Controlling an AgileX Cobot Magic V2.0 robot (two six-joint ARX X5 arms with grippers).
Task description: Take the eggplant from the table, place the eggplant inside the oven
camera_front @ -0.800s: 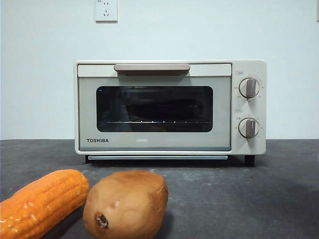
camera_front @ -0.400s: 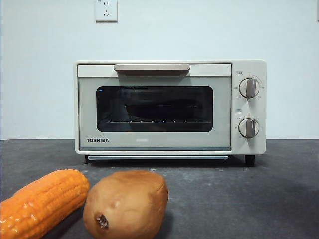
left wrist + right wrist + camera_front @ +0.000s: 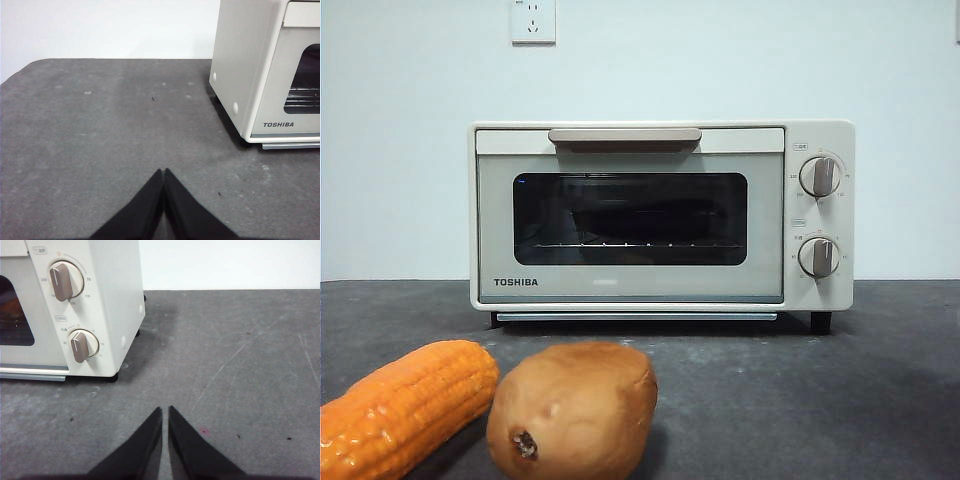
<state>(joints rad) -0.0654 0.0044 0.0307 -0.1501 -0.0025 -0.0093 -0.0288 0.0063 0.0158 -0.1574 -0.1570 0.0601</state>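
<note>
Your oven stands at the back of the table with its door shut, the tan handle flat along the top edge and both knobs on its right panel pointing up. Behind the dark glass you can make out a long dark shape lying on the wire rack; that looks like the eggplant, though the glass is too dim to be sure. Near the camera an orange corn cob lies just beside a brown potato, close enough that you cannot tell whether they touch. Your left gripper hangs over bare table off the oven's left side, its jaws pressed together and holding nothing. Your right gripper hangs over the table off the oven's knob side, jaws closed to a thin slit and likewise empty
</note>
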